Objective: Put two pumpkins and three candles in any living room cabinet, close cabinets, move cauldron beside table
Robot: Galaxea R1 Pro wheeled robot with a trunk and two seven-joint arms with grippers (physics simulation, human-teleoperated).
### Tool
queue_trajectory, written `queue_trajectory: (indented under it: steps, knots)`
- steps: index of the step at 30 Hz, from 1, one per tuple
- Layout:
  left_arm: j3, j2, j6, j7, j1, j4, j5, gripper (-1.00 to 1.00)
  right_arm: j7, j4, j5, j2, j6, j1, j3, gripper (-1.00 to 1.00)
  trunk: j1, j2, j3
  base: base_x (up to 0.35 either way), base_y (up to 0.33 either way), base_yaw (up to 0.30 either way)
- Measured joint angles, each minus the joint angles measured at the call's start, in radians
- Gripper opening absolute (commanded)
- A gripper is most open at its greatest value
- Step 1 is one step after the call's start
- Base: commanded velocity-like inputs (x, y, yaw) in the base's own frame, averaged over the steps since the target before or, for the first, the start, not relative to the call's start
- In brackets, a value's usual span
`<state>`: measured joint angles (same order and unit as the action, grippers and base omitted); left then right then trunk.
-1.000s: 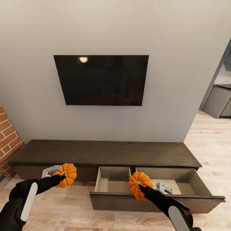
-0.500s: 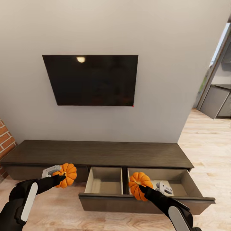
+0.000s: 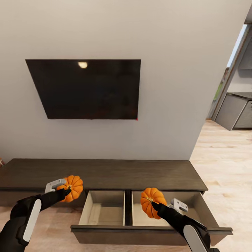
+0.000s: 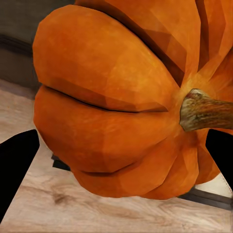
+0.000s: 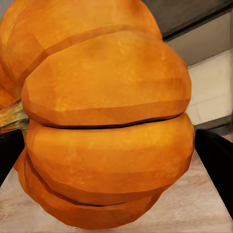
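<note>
Left gripper (image 3: 64,190) clamps one pumpkin (image 3: 72,188), right gripper (image 3: 158,207) clamps the other pumpkin (image 3: 152,201) over open cabinet drawer (image 3: 164,229). Likely light, rigid; ribs aid grip.

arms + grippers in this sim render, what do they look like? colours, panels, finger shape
Both arms are matte black with a rounded shell, each carrying an elongated light-grey inset panel on the forearm. Left gripper and right gripper taper to slim black fingers, and each has a pale grey, blocky bracket with dark holes mounted at the wrist. No cables or lettering can be made out.
</note>
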<state>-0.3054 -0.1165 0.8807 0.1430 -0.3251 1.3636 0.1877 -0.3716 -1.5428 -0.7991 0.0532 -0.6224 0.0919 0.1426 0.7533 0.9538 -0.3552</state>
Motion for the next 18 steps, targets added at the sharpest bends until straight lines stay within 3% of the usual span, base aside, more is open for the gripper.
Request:
queue_trajectory:
  steps: [7, 18]
  knots:
    - [0.0, 0.0, -0.006, 0.0, 0.001, 0.0, -0.002, -1.0, 0.0, 0.0, -0.001, 0.0, -0.001, 0.0, 0.001, -1.0, 0.0, 0.0, 0.0, 0.222, -0.273, -0.02]
    - [0.001, 0.001, -0.005, 0.0, 0.002, 0.0, 0.001, -1.0, 0.0, -0.001, 0.0, 0.0, -0.002, 0.0, 0.001, -1.0, 0.0, 0.0, -0.004, 0.055, -0.328, -0.189]
